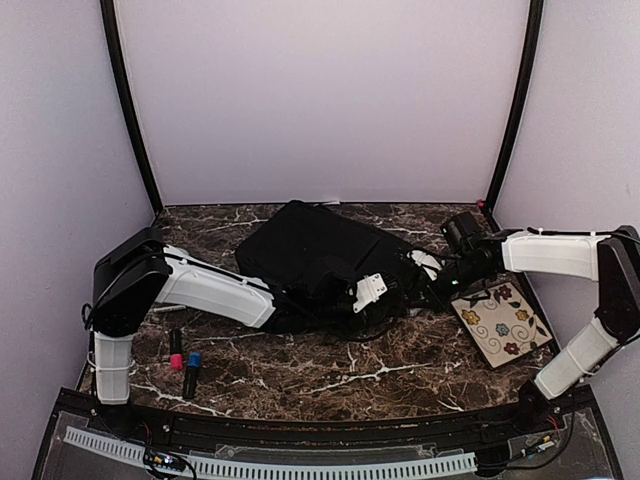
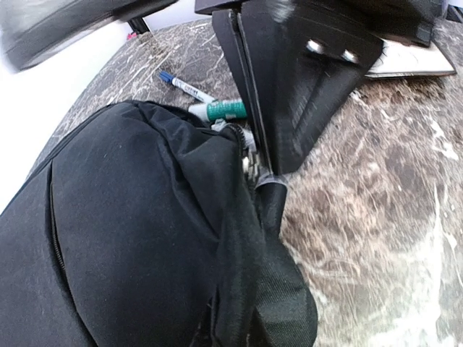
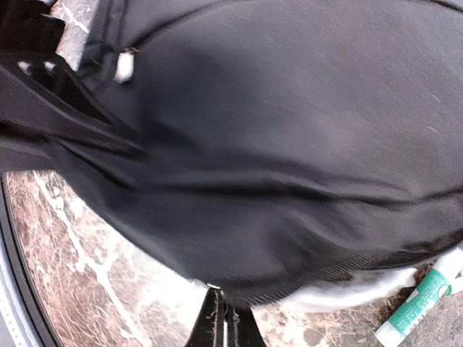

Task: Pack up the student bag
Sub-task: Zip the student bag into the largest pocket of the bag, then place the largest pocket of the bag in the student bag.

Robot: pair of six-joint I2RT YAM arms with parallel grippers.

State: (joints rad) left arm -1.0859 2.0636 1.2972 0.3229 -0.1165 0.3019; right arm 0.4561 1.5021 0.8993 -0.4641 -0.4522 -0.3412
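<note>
Stretching inward low, left claw (image 2: 264, 173) and right claw (image 3: 224, 318) pinching student bag (image 1: 310, 250) edge.

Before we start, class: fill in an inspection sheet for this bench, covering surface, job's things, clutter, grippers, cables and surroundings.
Surface: brown veined marble table.
Job's things: black bag lying mid-table towards the back.
Clutter: red-capped marker and blue-capped marker near left; floral notebook at right; blue pen and green tube beside the bag; something white under the bag's edge.
Grippers: left gripper shut on the bag's zipper edge; right gripper shut on the bag's hem.
Cables: wires by the arm bases.
Surroundings: lilac walls, black frame posts.
</note>
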